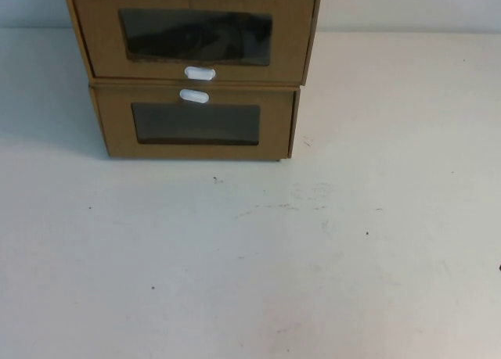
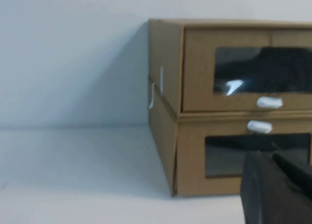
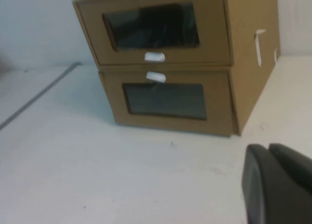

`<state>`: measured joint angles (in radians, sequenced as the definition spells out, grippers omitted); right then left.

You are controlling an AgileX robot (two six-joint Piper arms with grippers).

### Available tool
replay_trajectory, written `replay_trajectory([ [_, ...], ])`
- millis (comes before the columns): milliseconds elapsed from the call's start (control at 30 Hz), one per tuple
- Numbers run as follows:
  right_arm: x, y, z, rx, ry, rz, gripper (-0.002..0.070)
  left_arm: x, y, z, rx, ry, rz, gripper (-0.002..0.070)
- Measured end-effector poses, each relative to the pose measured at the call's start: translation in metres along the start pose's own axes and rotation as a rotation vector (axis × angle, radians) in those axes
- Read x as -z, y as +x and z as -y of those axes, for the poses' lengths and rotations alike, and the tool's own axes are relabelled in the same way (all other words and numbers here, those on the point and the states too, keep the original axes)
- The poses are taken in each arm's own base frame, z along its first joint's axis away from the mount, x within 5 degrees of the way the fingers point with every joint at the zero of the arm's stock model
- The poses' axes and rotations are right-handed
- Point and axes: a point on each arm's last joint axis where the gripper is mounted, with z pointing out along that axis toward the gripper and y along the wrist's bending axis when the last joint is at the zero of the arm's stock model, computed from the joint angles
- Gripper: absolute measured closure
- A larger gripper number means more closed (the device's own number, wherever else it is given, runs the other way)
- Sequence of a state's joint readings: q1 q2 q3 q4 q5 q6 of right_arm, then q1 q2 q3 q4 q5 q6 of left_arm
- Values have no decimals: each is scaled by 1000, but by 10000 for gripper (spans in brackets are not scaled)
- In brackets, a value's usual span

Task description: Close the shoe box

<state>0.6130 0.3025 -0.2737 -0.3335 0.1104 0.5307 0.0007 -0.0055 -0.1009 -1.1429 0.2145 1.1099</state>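
Note:
Two brown cardboard drawer boxes are stacked at the back of the table. The upper one is the shoe box (image 1: 102,38), with a clear window and a white oval pull tab (image 1: 200,73) below it. It also shows in the left wrist view (image 2: 195,68) and the right wrist view (image 3: 214,33). Its drawer front looks about level with its sleeve. My left gripper (image 2: 270,156) is shut and empty, low in front of the stack. My right gripper (image 3: 268,147) is shut and empty, over bare table short of the stack. Neither gripper shows in the high view.
The lower box (image 1: 117,132) has its white tab (image 1: 194,96) above its window and bears the shoe box. The white table (image 1: 258,265) stretches in front of and to the right of the stack. A pale wall stands behind.

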Motion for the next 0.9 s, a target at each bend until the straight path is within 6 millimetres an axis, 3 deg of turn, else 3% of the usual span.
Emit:
replay_trajectory([
  [167, -11, 8, 2, 3, 25, -91, 689, -3, 36, -10, 42, -90, -75, 680],
  [900, -18, 14, 4, 27, 50, -162, 689, -3, 38, -14, 58, -134, -68, 680],
])
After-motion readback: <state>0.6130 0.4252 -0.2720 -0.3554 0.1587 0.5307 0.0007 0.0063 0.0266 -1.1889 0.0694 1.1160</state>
